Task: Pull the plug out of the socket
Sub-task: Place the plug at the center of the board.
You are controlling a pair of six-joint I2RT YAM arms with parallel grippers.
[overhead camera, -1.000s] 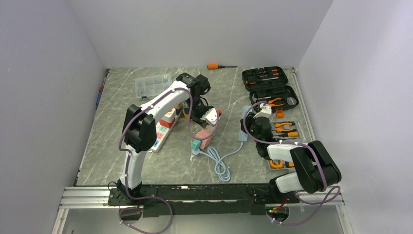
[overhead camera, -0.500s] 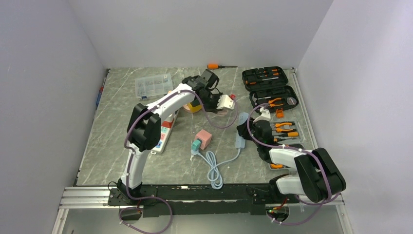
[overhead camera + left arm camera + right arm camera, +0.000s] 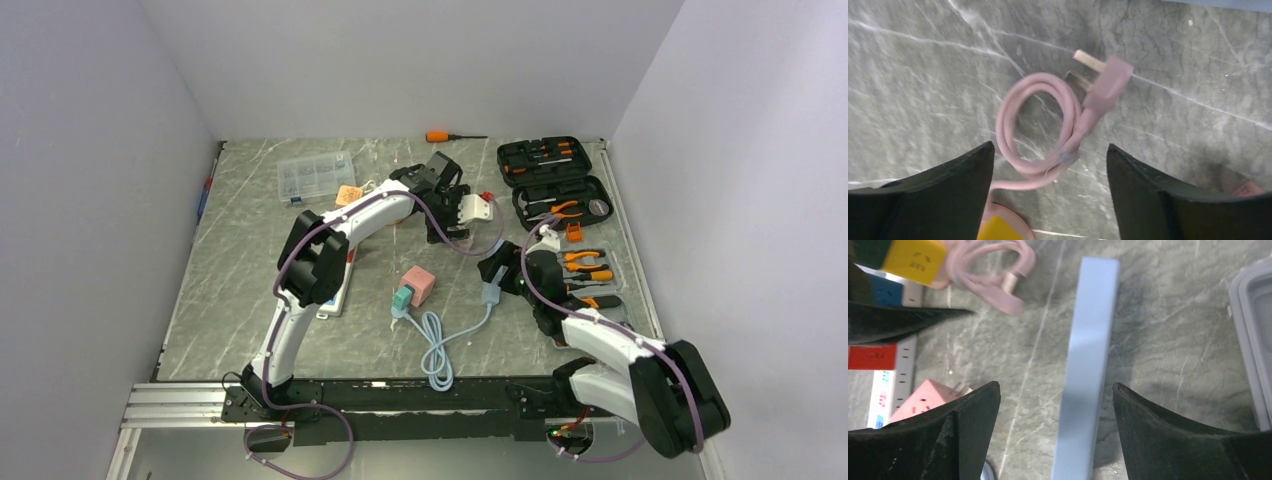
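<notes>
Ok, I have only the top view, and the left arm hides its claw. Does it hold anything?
Observer: No. The left claw is open and empty; a pink plug lies on the table under it, prongs bare.
Operator: And the cable?
Observer: The pink cable lies in a loose coil beside the plug.
Operator: What is under the right claw?
Observer: It is open too; the light blue power strip lies between its fingers, and neither seems to touch it.
</notes>
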